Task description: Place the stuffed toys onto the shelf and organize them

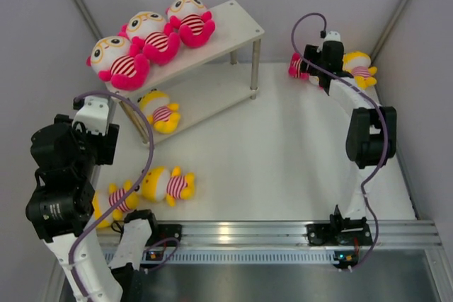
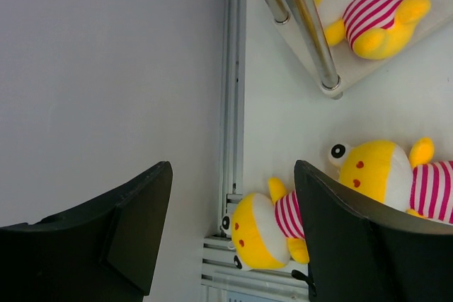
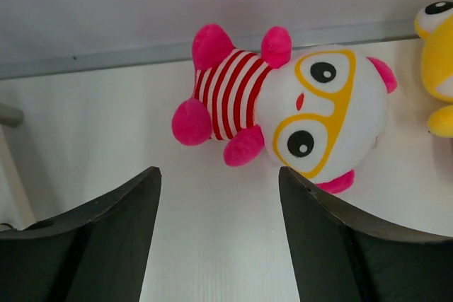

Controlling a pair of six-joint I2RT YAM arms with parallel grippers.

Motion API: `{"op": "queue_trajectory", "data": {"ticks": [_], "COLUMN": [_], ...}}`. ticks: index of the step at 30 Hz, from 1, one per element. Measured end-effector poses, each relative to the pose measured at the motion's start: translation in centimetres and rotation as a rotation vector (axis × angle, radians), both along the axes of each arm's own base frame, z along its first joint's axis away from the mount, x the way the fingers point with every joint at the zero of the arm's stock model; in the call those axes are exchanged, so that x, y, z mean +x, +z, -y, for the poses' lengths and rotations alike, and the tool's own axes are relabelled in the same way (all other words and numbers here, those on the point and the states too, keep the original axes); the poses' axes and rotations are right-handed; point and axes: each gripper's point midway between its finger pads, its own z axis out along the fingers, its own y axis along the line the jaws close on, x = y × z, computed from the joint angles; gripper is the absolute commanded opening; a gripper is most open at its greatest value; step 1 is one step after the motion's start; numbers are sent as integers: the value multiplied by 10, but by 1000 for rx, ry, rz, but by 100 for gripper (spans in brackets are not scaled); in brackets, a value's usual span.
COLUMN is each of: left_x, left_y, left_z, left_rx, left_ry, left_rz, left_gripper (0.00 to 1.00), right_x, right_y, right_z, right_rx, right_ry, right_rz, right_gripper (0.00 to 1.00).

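Honestly, looks like the pick-up step for the fourth pink doll (image 3: 283, 107). Three pink dolls (image 1: 152, 37) already up on the top board of the shelf (image 1: 237, 22) and one yellow doll (image 1: 161, 109) on the lower board, so roughly halfway at a guess. Fourth pink one lying face up on the table in the far right corner, well apart from the shelf, another yellow doll (image 1: 359, 65) just beside it. Right claw (image 3: 218, 175) hovering just short of it, fingers spread, nothing between them. Left claw (image 2: 233, 166) spread and empty too, hanging over two more yellow dolls (image 1: 168, 184) near the front left edge.

Next move, probably: push the right claw forward and down to straddle the striped belly, squeeze, then carry across to the bare end of the top board. Better to aim for the body than the big round head, possibly too wide for the fingers.

Hard to make out: height of the right fingers above the table. From above, most of the pink doll covered by the right arm. Neighbouring yellow one cut off at the edge of the right wrist view, and one of the front yellow pair half under the left arm.
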Motion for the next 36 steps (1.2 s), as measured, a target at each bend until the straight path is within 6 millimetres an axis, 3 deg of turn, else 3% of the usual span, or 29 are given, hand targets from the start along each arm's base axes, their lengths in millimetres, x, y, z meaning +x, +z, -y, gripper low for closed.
{"op": "queue_trajectory", "data": {"ticks": [2, 10, 13, 17, 21, 23, 31, 34, 36], "left_x": [0, 9, 13, 16, 19, 21, 25, 25, 25], "left_y": [3, 2, -1, -3, -5, -5, -7, -6, -6], "left_z": [0, -2, -2, -2, -1, -1, 0, 0, 0], "left_rx": [-4, -25, -36, -46, -58, -66, -88, -88, -89], "left_ry": [1, 4, 2, -3, -8, -10, -10, -9, -12], "left_rz": [6, -26, -41, -52, -57, -61, -67, -65, -65], "left_gripper": [76, 76, 76, 76, 79, 80, 81, 81, 81], "right_x": [15, 63, 71, 71, 73, 74, 70, 71, 70], "right_y": [-15, -19, -38, -81, -120, -128, -128, -128, -128], "right_z": [-5, -39, -59, -70, -54, -42, -1, 10, 17], "right_rx": [-39, -287, -381, -479, -563, -611, -721, -740, -752], "right_ry": [30, 127, 136, 131, 94, 53, -52, -77, -87], "right_rz": [-22, 41, 24, -51, -137, -162, -215, -224, -231], "right_gripper": [70, 76, 75, 75, 75, 75, 68, 61, 50]}}
